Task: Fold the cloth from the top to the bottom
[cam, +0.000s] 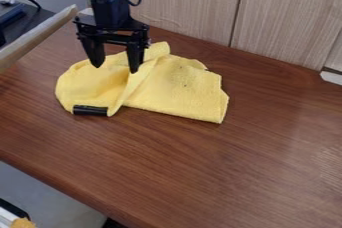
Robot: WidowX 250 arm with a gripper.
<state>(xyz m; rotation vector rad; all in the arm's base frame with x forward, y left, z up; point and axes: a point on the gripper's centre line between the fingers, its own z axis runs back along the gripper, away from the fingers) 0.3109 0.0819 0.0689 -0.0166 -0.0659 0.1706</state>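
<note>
The yellow cloth (177, 89) lies on the brown wooden table (267, 167), with the short black cylinder (90, 110) at its near edge, toward the view's left end. From the black cylinder, the cloth spreads away toward the wood-panelled wall (287, 17) and well over to the view's right. Its long axis runs across the view from left to right, dipping slightly toward the viewer at the right end. To the right of the black cylinder, the flatter part ends in a corner pointing toward the viewer and to the right. Just beside the cylinder, a raised fold starts at the near edge and slants up and right, to a bunched tip on the far side that points toward the wall. The part directly behind the cylinder is rounded and loosely rumpled. The cylinder itself lies on its side, its length nearly in line with the cloth's long axis. Beyond the cylinder, the black gripper (115, 69) hangs down over the cloth's far left part, released, its two fingers spread wide with a gap between them; whether their tips touch the fabric I cannot tell.
</note>
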